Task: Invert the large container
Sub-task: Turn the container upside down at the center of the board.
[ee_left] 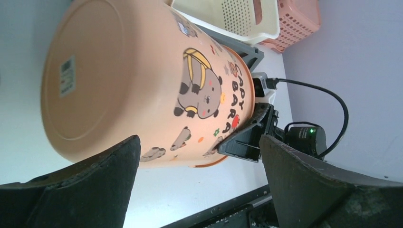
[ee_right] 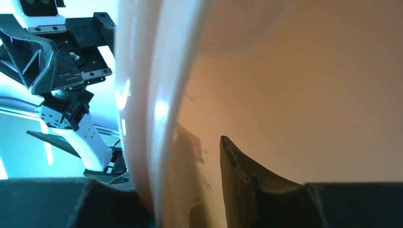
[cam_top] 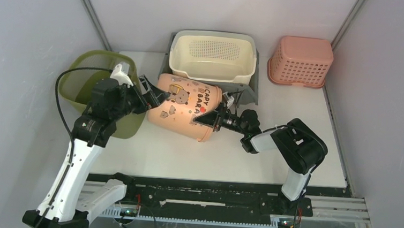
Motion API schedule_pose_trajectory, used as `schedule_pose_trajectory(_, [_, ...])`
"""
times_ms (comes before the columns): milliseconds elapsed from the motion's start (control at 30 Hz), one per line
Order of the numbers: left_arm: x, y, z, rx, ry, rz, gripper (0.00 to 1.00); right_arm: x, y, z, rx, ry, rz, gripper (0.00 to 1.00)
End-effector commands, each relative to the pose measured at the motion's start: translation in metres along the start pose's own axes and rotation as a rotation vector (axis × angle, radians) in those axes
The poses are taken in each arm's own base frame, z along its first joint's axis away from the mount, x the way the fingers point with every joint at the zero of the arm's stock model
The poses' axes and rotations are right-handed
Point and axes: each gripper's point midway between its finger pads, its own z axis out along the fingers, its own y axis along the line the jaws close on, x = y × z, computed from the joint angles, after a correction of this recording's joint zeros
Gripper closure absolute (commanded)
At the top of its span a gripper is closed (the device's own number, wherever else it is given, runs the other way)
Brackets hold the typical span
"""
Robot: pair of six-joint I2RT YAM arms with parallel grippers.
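Nearest to us are two arms, one at each side of the worktop's [cam_top: 186, 158] near edge. The left arm [cam_top: 78, 156] reaches in with its jaws spread wide. They hover above the base end of the large container [cam_top: 181, 104], close to it but, as far as we can see, not touching. The right arm [cam_top: 294, 144] comes in from the other side and its jaws straddle the rim, one finger inside the mouth and one outside. We honestly can't tell if they're pinching the wall. The wrist view seems to show a sliver of gap at the inner finger.

The container is the peach capybara one, lying on its side mid-worktop, base pointing left and mouth pointing right. We'd call that roughly halfway to flipped.

What worries us:
- A thin, shiny rim is all the right side has, so a loose pinch could let it slip out mid-turn.
- It's round and on its side, so a nudge could roll it.
- The neighbours are close, so a swing could clip them.

Further back there's one green bin [cam_top: 92, 74] on the left, one cream basket [cam_top: 212, 53] and one pink basket [cam_top: 300, 61]. That's four tubs in total, and only one matters.
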Motion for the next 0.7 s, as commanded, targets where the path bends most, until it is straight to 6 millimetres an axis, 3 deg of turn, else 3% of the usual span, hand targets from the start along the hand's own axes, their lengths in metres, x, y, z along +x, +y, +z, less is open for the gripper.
schedule_pose_trajectory(0, [-0.036, -0.014, -0.017, 0.007, -0.111, 0.067, 0.00, 0.026, -0.072, -0.021, 0.224, 0.044, 0.249, 0.57])
schedule_pose_trajectory(200, [-0.041, -0.002, 0.003, -0.052, -0.096, 0.078, 0.00, 0.027, -0.074, -0.026, 0.222, 0.047, 0.249, 0.57])
schedule_pose_trajectory(400, [-0.024, 0.012, 0.036, -0.069, -0.011, 0.076, 0.01, 0.027, -0.078, -0.034, 0.222, 0.045, 0.255, 0.55])
schedule_pose_trajectory(667, [-0.006, -0.019, 0.049, 0.012, 0.055, 0.124, 0.02, 0.032, -0.093, -0.044, 0.246, 0.054, 0.272, 0.42])
